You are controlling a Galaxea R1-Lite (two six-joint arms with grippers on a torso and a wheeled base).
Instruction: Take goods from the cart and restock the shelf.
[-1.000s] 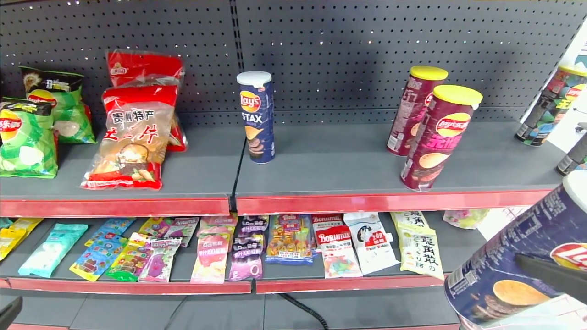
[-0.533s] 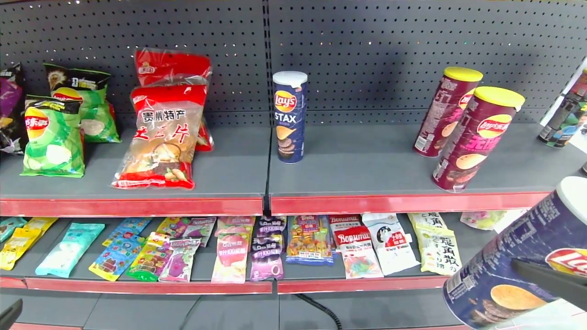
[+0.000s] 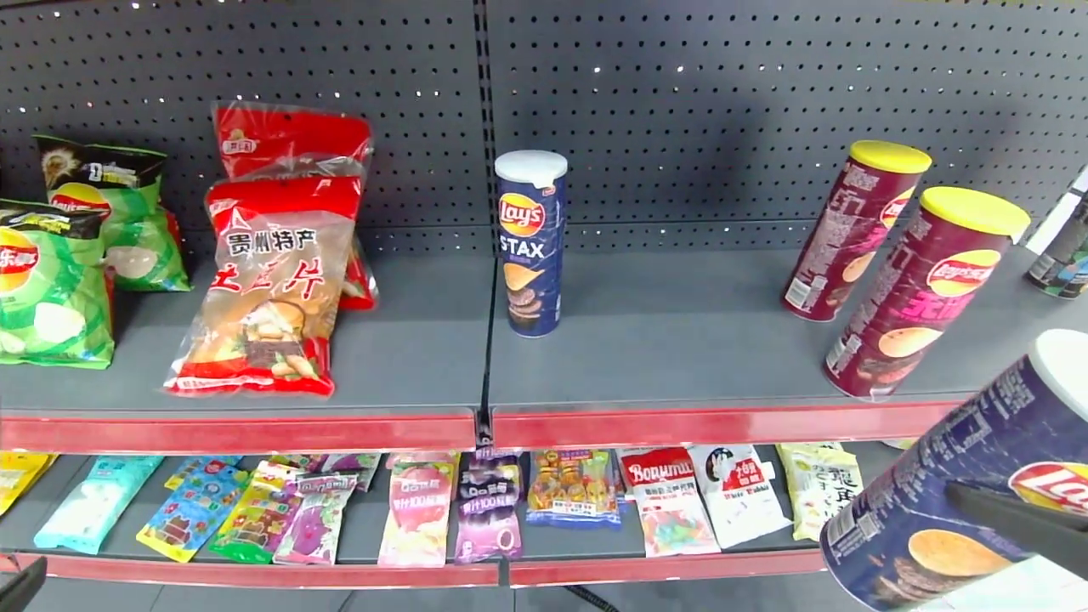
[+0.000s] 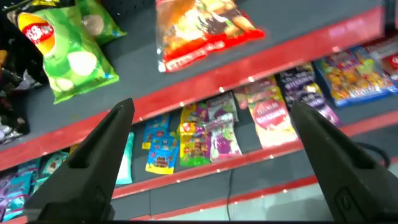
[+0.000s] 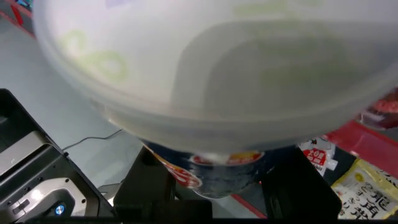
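Before the shelf (image 3: 680, 425), my right tool (image 5: 214, 190) grips a tilted blue chips can (image 3: 935, 459). My left tool (image 4: 211, 109) stands open.

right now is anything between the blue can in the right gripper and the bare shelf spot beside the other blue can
Likely yes: the front maroon can stands near the shelf edge, between the held blue can and that bare spot.

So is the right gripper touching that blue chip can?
Touching. In the head view a finger of the right gripper presses against the blue chip can, held tilted in mid-air.
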